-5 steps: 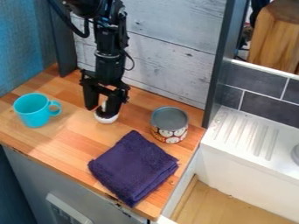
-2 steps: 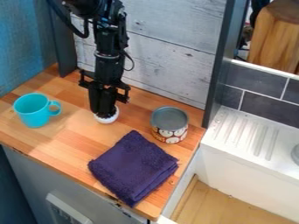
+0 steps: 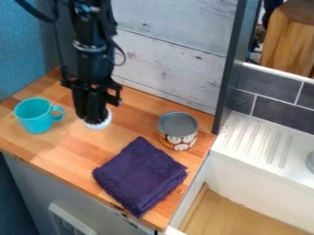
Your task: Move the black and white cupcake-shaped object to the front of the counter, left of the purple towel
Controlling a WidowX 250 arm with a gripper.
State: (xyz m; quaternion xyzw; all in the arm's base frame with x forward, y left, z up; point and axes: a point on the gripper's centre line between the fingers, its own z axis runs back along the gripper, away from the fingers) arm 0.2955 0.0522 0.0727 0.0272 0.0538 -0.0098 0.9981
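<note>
Our nearly closed hand (image 3: 91,120) grips a white object (image 3: 100,125) near the turquoise mug (image 3: 36,118), whose handle we best clear with slow, steady movement.

Bright, soft light covers the wooden counter (image 3: 67,146), with a pale sheen near its front edge — and a faint, soft-edged shadow beside the mug (image 3: 36,120). The white sink ledge (image 3: 245,137) gleams; the cabinet front (image 3: 36,183) below sits dimmer.

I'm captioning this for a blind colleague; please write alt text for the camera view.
A black gripper holds a small white round object over a wooden counter, between a turquoise mug and a patterned can; a folded purple towel lies nearby.
</note>
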